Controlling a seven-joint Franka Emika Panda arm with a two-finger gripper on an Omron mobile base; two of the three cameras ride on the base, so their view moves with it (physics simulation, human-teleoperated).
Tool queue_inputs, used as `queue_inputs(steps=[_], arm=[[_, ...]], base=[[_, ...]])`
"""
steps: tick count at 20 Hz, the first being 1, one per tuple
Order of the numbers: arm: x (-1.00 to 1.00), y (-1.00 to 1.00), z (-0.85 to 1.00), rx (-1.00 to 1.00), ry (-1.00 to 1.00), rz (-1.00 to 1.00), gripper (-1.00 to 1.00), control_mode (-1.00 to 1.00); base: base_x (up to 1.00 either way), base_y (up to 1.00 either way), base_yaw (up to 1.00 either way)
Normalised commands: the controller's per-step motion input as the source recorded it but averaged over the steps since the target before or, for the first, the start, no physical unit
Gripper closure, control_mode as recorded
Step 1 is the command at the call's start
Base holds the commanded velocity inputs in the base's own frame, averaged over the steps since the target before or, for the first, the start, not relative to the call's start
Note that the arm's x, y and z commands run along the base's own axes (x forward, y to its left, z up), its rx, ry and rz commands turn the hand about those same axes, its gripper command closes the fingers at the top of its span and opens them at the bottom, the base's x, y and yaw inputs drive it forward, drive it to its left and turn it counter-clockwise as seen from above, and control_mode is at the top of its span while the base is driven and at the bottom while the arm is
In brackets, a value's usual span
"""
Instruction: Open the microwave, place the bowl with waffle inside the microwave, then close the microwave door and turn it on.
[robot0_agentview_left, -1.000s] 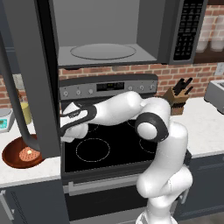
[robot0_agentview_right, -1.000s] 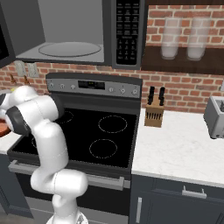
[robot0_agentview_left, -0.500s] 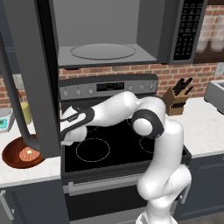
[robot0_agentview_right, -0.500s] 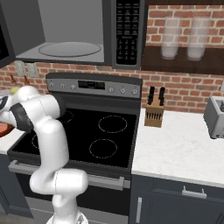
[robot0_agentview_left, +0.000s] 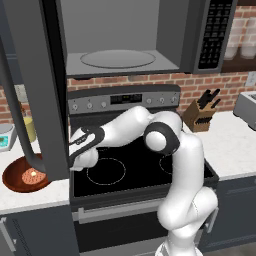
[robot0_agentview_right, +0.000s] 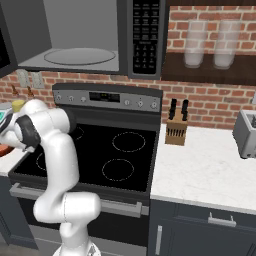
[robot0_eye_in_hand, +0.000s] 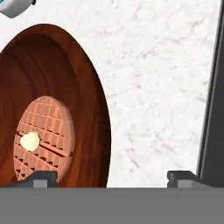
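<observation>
Bowl (robot0_eye_in_hand: 52, 105) with the waffle (robot0_eye_in_hand: 43, 138) inside rests on the white worktop (robot0_eye_in_hand: 153, 78); tool (robot0_eye_in_hand: 111, 177) hovers above its 3 o'clock rim, tips apart, gripping nothing.

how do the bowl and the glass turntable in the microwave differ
The bowl is glossy reddish-brown with raised sides; the turntable is a flat, pale, see-through disc. The bowl sits low on the white counter left of the stove; the turntable lies up inside the open microwave. The bowl holds the waffle; the turntable carries nothing. Both are round.
</observation>
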Motion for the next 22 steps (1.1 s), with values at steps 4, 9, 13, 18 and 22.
queue_inputs(steps=[4, 9, 13, 18, 22], arm=[[0.13, 0.17, -0.06, -0.01, 0.01, -0.02, -1.0, -1.0], [0.1, 0.09, 0.0, 0.0, 0.05, -0.01, -1.0, -1.0], [0.03, 0.13, 0.0, 0.0, 0.05, 0.0, -1.0, -1.0], [0.0, 0.19, 0.0, 0.0, 0.04, 0.0, -1.0, -1.0], [0.0, 0.12, 0.0, -0.01, 0.0, 0.0, -1.0, -1.0]], base=[[0.0, 0.0, 0.0], [0.0, 0.0, 0.0], [0.0, 0.0, 0.0], [0.0, 0.0, 0.0], [0.0, 0.0, 0.0]])
